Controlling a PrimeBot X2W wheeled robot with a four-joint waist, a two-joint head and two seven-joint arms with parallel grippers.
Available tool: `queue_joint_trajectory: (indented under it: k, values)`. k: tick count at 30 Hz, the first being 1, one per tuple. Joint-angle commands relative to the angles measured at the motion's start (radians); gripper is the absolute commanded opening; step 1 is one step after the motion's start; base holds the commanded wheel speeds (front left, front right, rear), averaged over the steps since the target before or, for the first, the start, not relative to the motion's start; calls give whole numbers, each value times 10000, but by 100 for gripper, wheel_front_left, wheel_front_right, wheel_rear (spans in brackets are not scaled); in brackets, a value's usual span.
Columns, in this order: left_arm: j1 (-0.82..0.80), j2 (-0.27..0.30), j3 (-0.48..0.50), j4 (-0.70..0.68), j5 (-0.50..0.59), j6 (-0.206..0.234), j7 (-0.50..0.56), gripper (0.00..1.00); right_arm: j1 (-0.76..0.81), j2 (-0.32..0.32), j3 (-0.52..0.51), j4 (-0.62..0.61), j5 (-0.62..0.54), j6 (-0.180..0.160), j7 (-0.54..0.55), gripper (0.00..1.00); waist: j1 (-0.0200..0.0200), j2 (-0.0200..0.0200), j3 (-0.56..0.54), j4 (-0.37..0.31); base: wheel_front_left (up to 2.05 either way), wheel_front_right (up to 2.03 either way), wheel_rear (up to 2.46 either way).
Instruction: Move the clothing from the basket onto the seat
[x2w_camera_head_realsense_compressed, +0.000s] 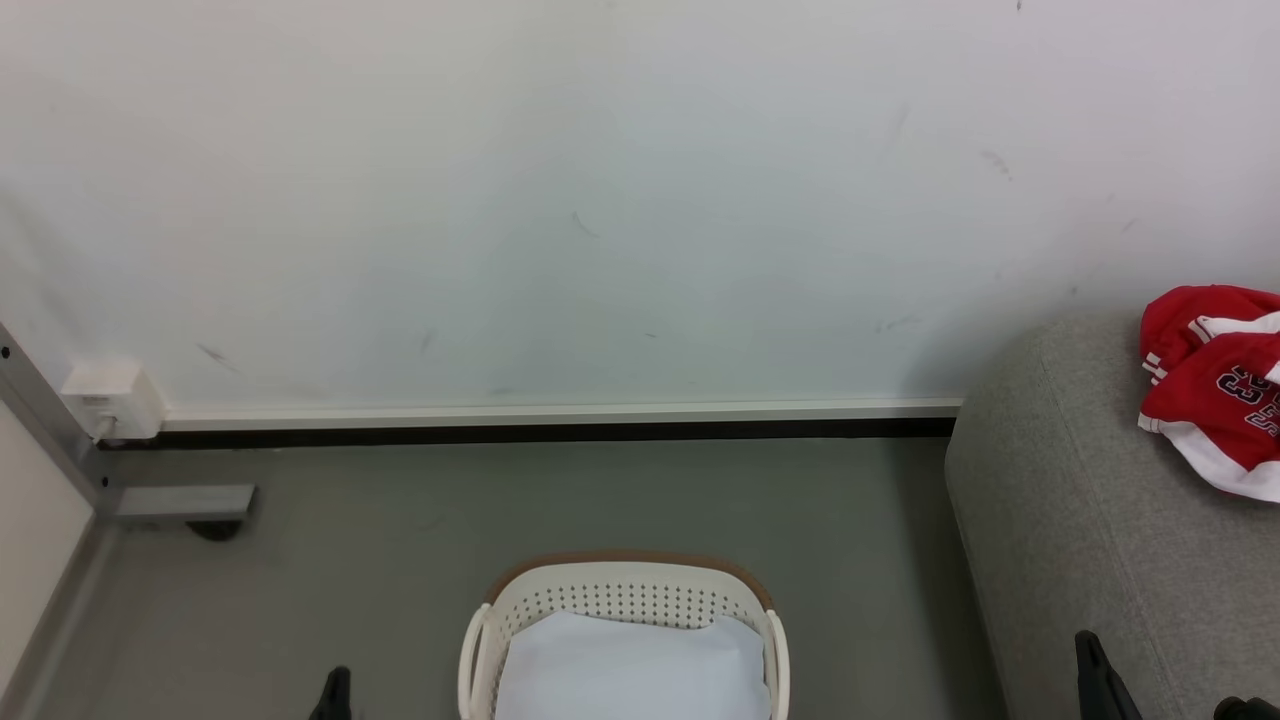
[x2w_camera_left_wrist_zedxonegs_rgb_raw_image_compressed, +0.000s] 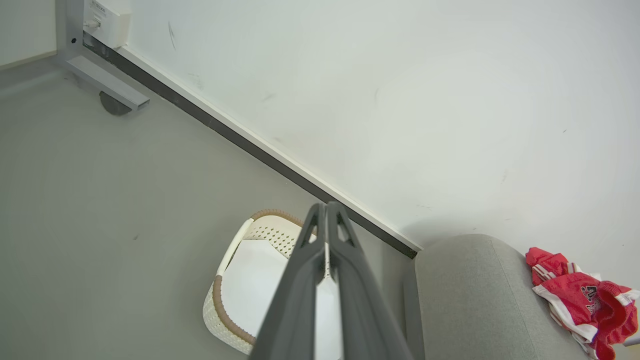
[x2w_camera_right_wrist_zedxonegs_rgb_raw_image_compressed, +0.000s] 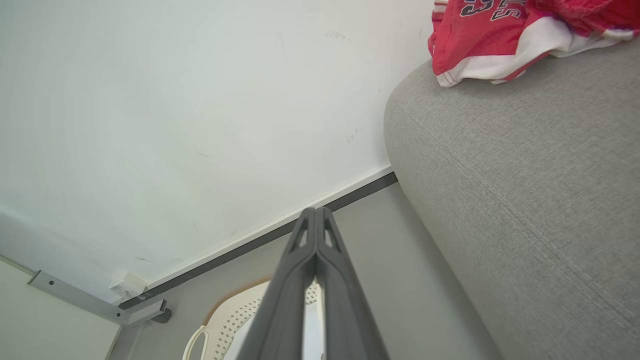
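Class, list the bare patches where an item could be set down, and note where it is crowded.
Free: the grey seat in front of the red clothing; the floor between the basket, the baseboard and the metal frame foot; the floor strip between basket and seat. Crowded: the seat's wall end under the clothing, and the basket, lined by a white sheet.
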Motion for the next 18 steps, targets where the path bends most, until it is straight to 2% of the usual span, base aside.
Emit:
queue_joint_trajectory:
  k: [1, 18]
  values:
    - [-269, 12, 104, -149, -311, -50, 71, 0, -328, -45, -53, -173, 294, -6, 31, 0, 0, 0, 5, 5, 0, 0, 0]
    - [-674, -121, 466, -171, -2398, -268, 674, 0, -537, -52, -334, -432, 2576, -9, 627, 0, 0, 0, 93, 81, 0, 0, 0]
